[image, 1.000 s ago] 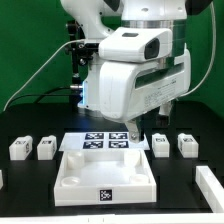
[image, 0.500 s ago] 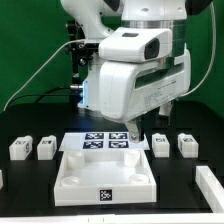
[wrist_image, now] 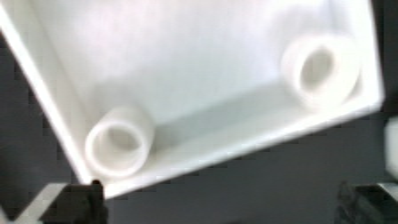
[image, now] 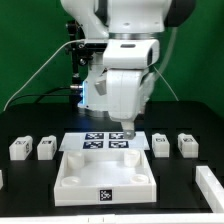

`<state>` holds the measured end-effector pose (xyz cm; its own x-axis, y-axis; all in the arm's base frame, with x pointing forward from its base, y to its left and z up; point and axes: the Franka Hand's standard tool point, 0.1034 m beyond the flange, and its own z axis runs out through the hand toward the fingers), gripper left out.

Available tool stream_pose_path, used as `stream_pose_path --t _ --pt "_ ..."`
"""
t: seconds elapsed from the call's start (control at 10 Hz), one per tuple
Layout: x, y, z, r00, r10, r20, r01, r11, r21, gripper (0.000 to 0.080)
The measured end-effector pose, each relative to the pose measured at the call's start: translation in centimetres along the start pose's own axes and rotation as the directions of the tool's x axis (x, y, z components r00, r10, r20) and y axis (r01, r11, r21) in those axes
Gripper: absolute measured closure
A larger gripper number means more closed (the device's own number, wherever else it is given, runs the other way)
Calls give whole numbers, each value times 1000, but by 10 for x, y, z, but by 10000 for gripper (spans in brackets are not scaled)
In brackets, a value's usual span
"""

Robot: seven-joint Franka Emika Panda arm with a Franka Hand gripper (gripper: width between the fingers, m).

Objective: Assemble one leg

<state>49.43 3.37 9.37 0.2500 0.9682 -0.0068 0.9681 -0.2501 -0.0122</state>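
item: gripper, lower middle of the exterior view, hanging low over the marker board and the back edge of the white panel. fingers parted and empty: the wrist view shows the dark fingertips set wide apart, with only panel and table between them. judged ready to close on a part; which part cannot be told.

item: leg, a small white block-shaped post lying on the black table, just toward the exterior view's right of the marker board. it is near the gripper but apart from it. dark marks show on its top face, too small to read as a tag. ungrasped, not yet fitted.

item: other legs, similar white blocks in a loose row at mid-height on both sides. judged spaced apart so the fingers can straddle one alone.

item: white panel, continued. raised round knobs at its corners face upward, judged the seats for the legs.
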Motion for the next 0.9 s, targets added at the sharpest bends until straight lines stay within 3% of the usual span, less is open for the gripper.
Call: stream_pose_path --t 0.1,0.3,0.5,0.8,0.9 --pt "-11 3 1 994 -105 -1 105 994 4 150" --pt "-13 3 2 963 -271 8 271 963 4 150" --pt "-16 1 5 961 -276 6 276 961 -6 150" --pt "-52 -65 53 959 -282 -12 282 959 -2 150" --pt "-59 -70 63 964 -267 -18 267 964 4 150"
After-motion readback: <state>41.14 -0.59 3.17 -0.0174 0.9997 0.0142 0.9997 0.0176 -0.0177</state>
